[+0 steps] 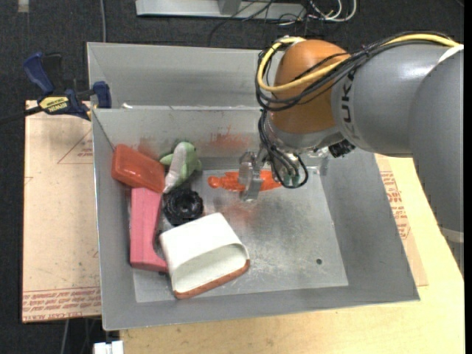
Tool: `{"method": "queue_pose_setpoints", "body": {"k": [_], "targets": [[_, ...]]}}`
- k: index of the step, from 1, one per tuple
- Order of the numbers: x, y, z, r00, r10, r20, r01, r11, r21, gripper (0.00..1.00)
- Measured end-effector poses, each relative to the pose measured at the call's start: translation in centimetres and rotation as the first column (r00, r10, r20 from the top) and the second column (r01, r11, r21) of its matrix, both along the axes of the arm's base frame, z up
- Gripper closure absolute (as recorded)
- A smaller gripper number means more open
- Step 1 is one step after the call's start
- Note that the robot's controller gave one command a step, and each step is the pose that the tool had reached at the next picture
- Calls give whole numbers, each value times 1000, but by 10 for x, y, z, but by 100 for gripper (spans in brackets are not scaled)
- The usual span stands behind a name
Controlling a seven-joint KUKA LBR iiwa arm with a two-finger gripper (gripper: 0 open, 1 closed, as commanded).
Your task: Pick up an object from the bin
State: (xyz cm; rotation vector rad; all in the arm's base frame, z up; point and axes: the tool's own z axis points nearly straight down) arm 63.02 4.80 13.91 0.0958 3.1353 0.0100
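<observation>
The grey arm [402, 98] comes in from the right, with an orange cover [310, 80] and looped cables at its wrist; the gripper [251, 185] hangs low over the back middle of the bin [310, 234]; it sits right at a thin orange plastic thing [223, 182] that lies flat on the bin floor. One end of that thing sticks out to the left of the gripper and the other to its right. Whether the gripper is open, closed or clamped on the orange thing I cannot tell, since the wrist and the cables cover that spot.

The rest of the things lie together on the left side of the bin, apart from the gripper; a red block [136, 167] sits near the back left wall; a long pink block [144, 227] lies just below it along the left wall; a white and green bottle [179, 164] leans beside the red block; a black round thing [182, 205] sits below the bottle; a white pad with a brown edge [203, 253] lies in front, touching the pink block. The right half of the floor is bare grey metal.
</observation>
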Motion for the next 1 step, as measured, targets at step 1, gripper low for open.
{"method": "queue_pose_setpoints", "body": {"k": [1], "targets": [[1, 0, 19, 1000, 0, 4, 0, 1000, 0, 100]]}}
